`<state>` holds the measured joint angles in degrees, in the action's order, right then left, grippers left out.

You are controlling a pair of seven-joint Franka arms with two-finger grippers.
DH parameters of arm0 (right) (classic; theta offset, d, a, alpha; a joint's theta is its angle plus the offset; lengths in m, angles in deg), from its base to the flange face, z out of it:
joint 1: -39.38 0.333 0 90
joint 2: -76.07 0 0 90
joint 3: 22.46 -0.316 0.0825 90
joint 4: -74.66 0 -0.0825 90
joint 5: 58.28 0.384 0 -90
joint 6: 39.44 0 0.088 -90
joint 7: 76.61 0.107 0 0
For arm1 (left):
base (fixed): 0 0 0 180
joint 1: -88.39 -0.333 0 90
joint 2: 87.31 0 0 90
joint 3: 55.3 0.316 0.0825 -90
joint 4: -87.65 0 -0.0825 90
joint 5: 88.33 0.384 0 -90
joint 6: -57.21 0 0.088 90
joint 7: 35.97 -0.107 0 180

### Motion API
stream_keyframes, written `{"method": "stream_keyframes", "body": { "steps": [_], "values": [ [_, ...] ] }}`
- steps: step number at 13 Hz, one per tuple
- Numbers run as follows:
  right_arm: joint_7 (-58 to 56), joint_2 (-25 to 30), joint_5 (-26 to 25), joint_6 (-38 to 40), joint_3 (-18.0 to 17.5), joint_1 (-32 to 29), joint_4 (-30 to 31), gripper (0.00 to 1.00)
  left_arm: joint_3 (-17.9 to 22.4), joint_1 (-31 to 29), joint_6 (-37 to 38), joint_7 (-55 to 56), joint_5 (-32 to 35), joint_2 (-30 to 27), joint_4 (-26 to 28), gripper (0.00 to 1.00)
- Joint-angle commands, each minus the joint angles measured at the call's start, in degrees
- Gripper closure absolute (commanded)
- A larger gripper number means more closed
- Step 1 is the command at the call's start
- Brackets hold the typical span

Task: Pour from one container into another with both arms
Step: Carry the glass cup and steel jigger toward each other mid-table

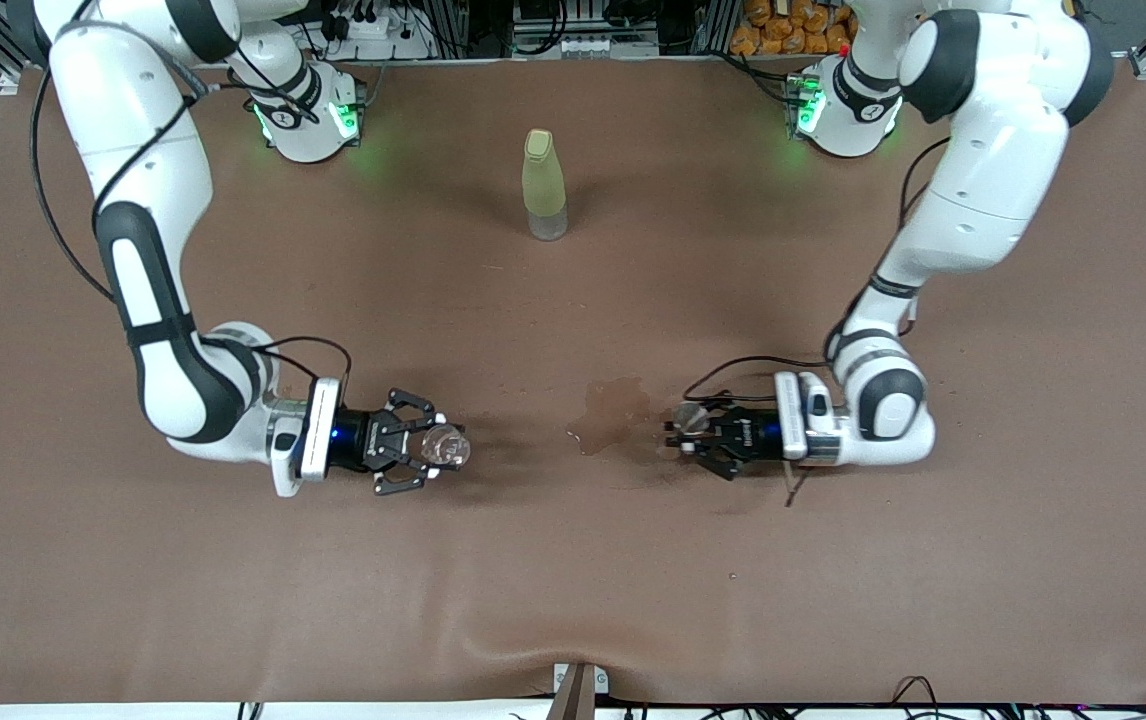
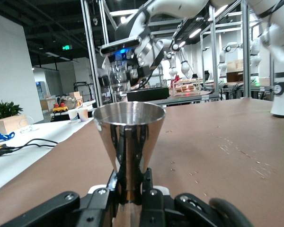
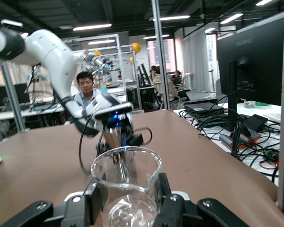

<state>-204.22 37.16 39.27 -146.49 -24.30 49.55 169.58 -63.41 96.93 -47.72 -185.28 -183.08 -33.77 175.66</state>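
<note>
Brown table (image 1: 573, 600): both tools grip vessels (steel cup (image 2: 128, 137), glass beaker (image 3: 126, 182)).

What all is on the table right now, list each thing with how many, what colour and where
Bottle: one, pale yellow-green, upright on the table between the two arm bases.
Beaker: one, clear glass, in the right gripper.
Cup: one, shiny steel, cone-shaped, upright in the left gripper.
Wet patch: one, dark, on the brown table between the grippers.
Right gripper: black, shut on the beaker.
Left gripper: black, shut on the cup.
</note>
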Motion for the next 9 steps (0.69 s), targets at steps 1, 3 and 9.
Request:
{"method": "stream_keyframes", "body": {
  "steps": [1,3,9],
  "values": [
    [0.34,9.97,3.44,-5.25,-1.94,1.08,12.02,0.91,0.46,5.33,-5.53,-0.10,-4.56,0.43,-1.52,1.00],
    [0.34,12.97,6.94,-5.80,-2.47,2.13,16.42,0.90,0.38,8.68,-10.01,-0.02,-6.05,0.35,-2.66,1.00],
    [0.43,18.96,15.99,-7.38,-2.56,7.31,26.71,0.91,0.55,17.21,-22.58,0.34,-11.42,0.87,-7.05,1.00]
  ]
}}
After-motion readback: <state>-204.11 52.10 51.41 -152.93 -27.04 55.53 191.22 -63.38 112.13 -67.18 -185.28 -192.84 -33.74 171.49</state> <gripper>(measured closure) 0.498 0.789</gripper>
